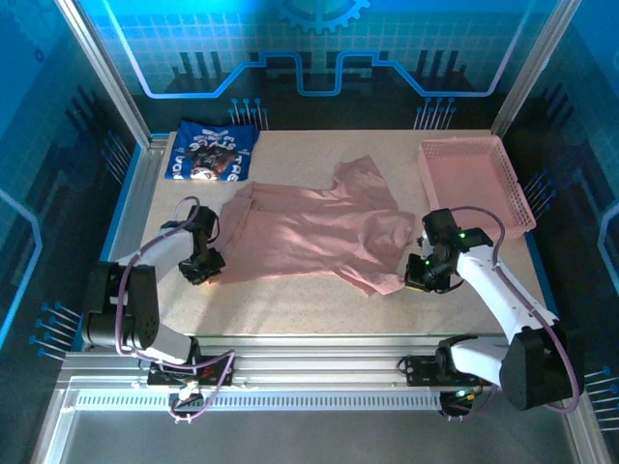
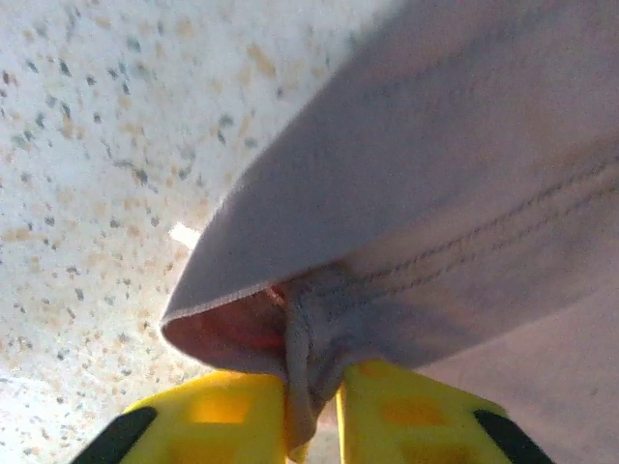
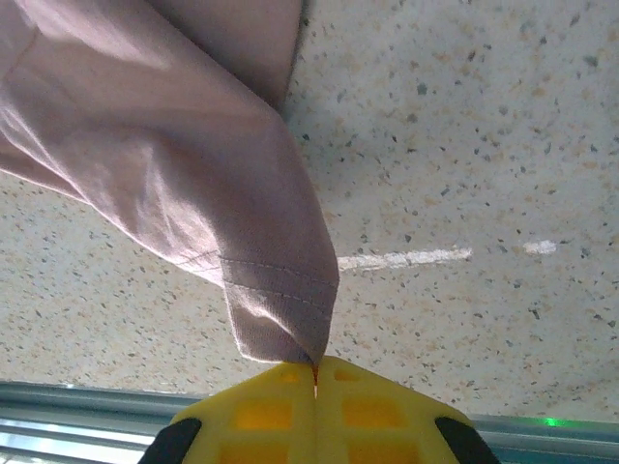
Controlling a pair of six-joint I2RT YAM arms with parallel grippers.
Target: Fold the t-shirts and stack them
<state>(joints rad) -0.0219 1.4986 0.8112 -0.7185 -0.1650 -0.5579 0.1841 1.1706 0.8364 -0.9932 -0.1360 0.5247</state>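
The pink t-shirt [image 1: 309, 232] is dusty pink and lies unfolded and wrinkled across the middle of the speckled table [image 1: 290, 300], with one sleeve pointing toward the far side. In the left wrist view [image 2: 464, 174], its double-stitched hem is bunched into a narrow fold and raised off the surface. In the right wrist view [image 3: 193, 174], a stitched corner is drawn to a point. The navy t-shirt [image 1: 211, 152] lies folded flat at the far-left corner, white-and-red print facing up, near the pink one.
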